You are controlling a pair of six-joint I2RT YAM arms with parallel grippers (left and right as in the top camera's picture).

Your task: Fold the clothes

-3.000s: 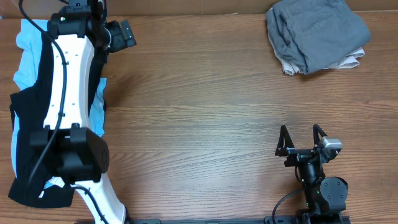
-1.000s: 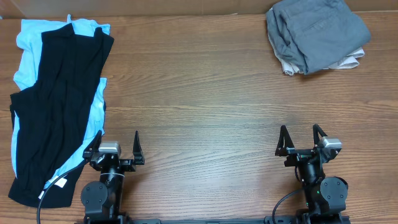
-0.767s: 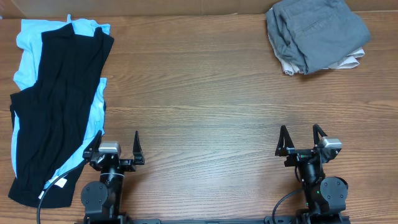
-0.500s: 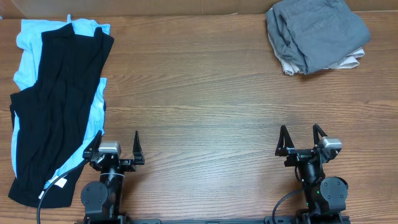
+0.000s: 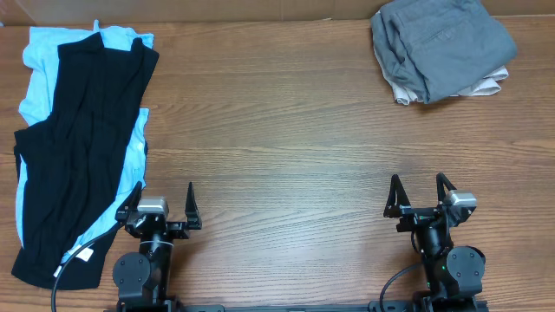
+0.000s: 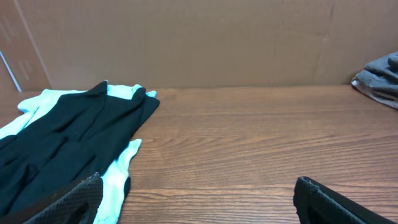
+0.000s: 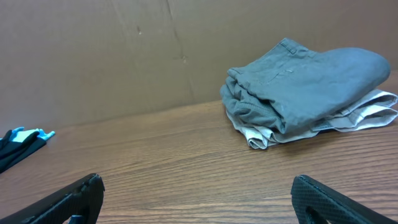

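Note:
The blue-grey shorts lie folded in a compact pile at the table's far right corner, on top of a paler beige garment. They also show in the right wrist view and at the right edge of the left wrist view. My left gripper is open and empty at the front edge, left of centre. My right gripper is open and empty at the front edge on the right. Both are far from the shorts.
A black garment lies spread over a light-blue one along the table's left side, close to my left gripper. A brown cardboard wall stands behind the table. Bare wooden tabletop lies between the two piles.
Three seconds ago my left arm reached out over the black garment at the far left. It is now drawn back to the front edge. Nothing has moved in the last second.

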